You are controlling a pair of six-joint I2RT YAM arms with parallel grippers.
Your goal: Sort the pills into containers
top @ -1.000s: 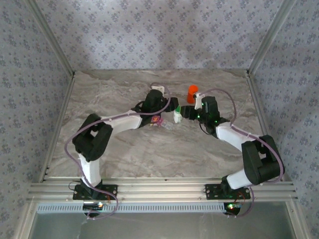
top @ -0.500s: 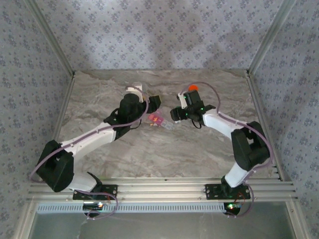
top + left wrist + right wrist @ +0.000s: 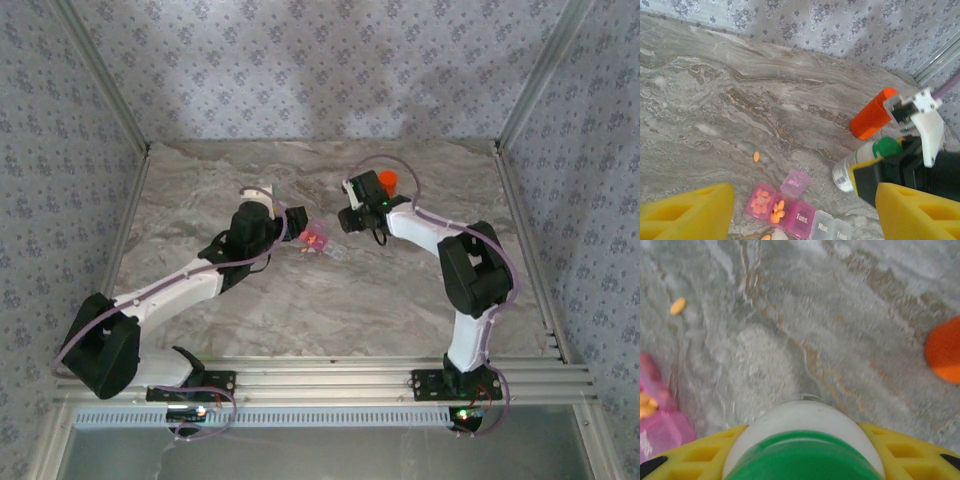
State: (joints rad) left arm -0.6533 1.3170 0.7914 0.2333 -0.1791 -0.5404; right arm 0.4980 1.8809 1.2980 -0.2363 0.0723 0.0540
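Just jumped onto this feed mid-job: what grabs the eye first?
The pill box at mid-table, its open pink compartments holding orange pills, with one stray pill on the marble tabletop nearby. Next, the right gripper shut on a green-capped white bottle, an orange bottle beyond it.
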